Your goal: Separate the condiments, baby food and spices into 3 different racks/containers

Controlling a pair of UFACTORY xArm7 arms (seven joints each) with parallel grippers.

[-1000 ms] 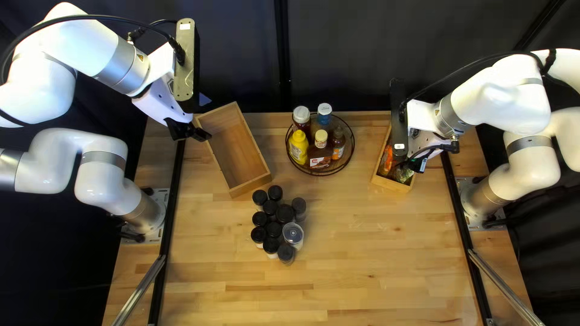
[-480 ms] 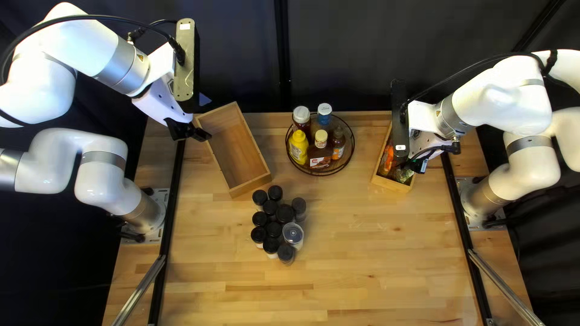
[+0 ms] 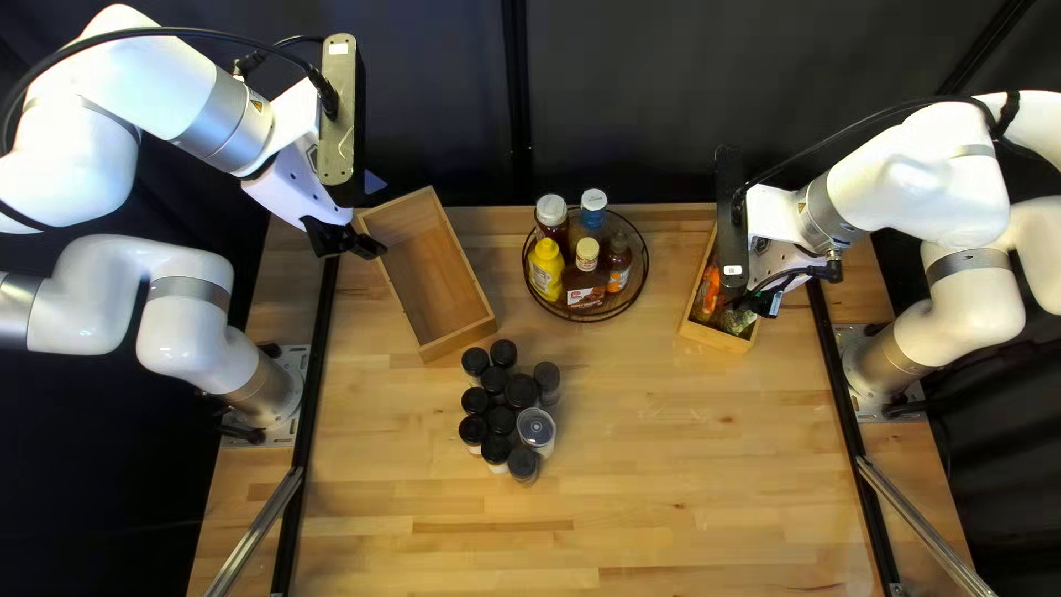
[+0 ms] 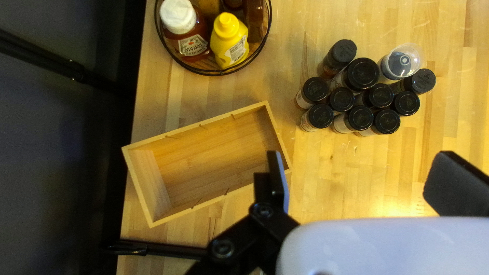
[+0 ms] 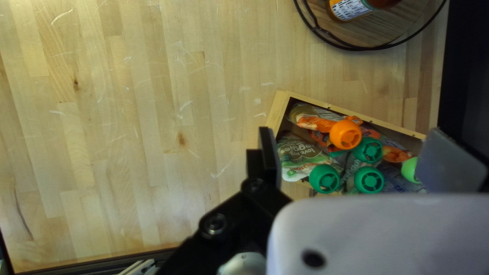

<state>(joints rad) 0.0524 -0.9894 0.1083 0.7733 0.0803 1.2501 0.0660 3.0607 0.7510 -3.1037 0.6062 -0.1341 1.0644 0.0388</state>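
So my left gripper (image 3: 347, 240) is spread wide and holding nothing by the corner of a plain wooden box (image 3: 461, 337), and the right gripper (image 3: 765, 297) is also wide open with 0 in its grip, over a second wooden box (image 3: 718, 336) of baby food pouches (image 5: 304, 155) with printed fronts and green or orange caps. Further out, a round wire-rimmed tray (image 3: 587, 318) has 5 condiment bottles (image 3: 546, 270), incl. a yellow squeeze bottle, with white labels on some, and 11 spice jars (image 3: 522, 391) are bunched on the table (image 3: 685, 475), 10 dark-capped and 1 clear-lidded.
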